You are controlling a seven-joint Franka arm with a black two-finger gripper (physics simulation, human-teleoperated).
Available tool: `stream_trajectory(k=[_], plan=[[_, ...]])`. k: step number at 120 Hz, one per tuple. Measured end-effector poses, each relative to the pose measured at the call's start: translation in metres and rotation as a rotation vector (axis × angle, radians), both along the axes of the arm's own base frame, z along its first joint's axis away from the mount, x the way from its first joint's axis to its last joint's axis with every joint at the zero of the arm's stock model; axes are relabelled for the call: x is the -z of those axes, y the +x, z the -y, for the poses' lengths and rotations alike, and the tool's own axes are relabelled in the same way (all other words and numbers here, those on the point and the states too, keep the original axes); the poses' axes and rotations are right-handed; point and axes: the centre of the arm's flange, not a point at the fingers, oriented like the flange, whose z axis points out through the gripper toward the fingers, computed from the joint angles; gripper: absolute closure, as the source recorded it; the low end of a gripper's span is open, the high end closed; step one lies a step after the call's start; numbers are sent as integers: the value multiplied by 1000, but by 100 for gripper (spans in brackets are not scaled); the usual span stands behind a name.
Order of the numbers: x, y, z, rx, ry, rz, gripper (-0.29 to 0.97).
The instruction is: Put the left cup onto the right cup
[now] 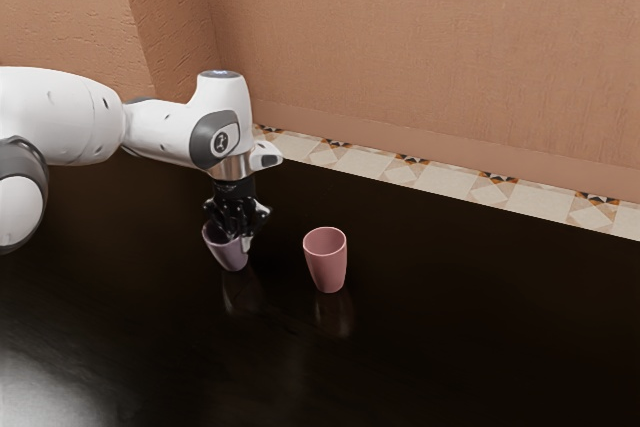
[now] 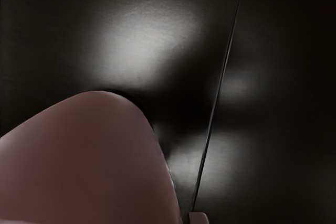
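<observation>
The left cup (image 1: 226, 250) is a mauve cup, tilted, close above or on the dark table under my hand. My gripper (image 1: 237, 230) comes down onto its rim, with the black fingers shut on the cup wall. In the wrist view the same cup (image 2: 84, 161) is a large blurred pink shape right beneath the hand. The right cup (image 1: 325, 258) is pink and stands upright on the table, about a cup's width toward the exterior view's right of the held one.
The glossy black table (image 1: 450, 327) stretches wide in front and to the exterior view's right. A patterned tile strip (image 1: 480, 187) and an orange wall (image 1: 430, 47) run behind it. A thin seam (image 2: 220, 93) crosses the tabletop below the hand.
</observation>
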Motion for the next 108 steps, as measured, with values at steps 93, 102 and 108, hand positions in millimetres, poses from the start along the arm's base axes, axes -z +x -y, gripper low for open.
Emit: stream_trajectory(k=[93, 102, 108], plan=[[-80, 19, 1, 31, 62, 63, 78], [-94, 23, 3, 36, 65, 73, 78], [-105, 26, 5, 38, 66, 81, 78]])
